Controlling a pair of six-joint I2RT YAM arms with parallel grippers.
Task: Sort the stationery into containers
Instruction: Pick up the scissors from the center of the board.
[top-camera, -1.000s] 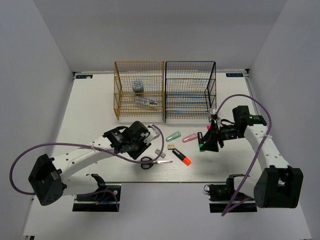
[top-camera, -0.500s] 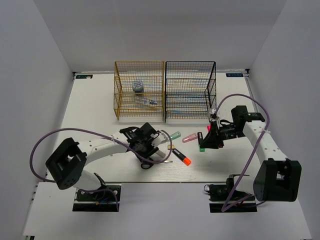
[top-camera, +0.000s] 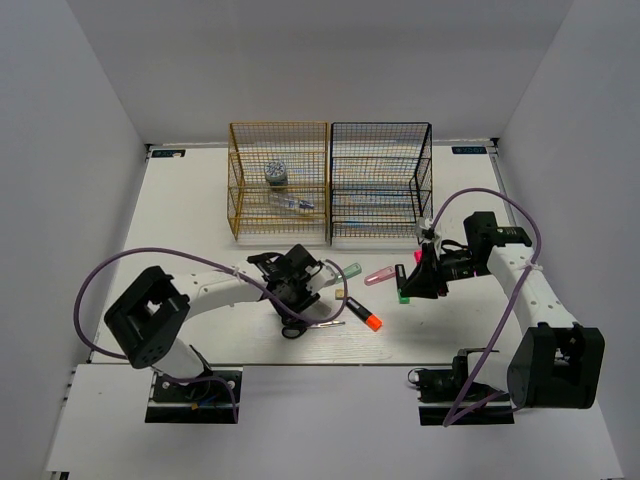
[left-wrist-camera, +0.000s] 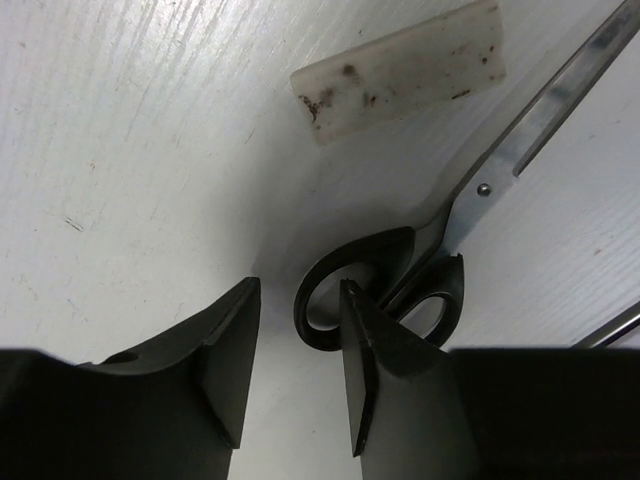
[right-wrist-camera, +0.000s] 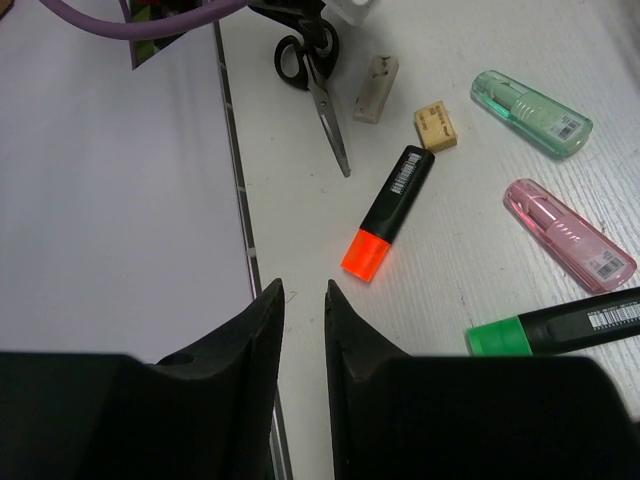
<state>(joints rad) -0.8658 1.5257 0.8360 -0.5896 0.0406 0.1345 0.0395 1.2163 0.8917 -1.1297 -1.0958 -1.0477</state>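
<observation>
Straddling the scissors (left-wrist-camera: 470, 200) handle near a grey eraser (left-wrist-camera: 400, 70), left pincer (left-wrist-camera: 298, 292) is spread; right pincer (right-wrist-camera: 302, 292) narrowly parted.

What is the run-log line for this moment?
left pincer: open over scissors handle loop | right pincer: slim gap, nothing between, green highlighter alongside | gold rack: tape roll, tube inside
</observation>
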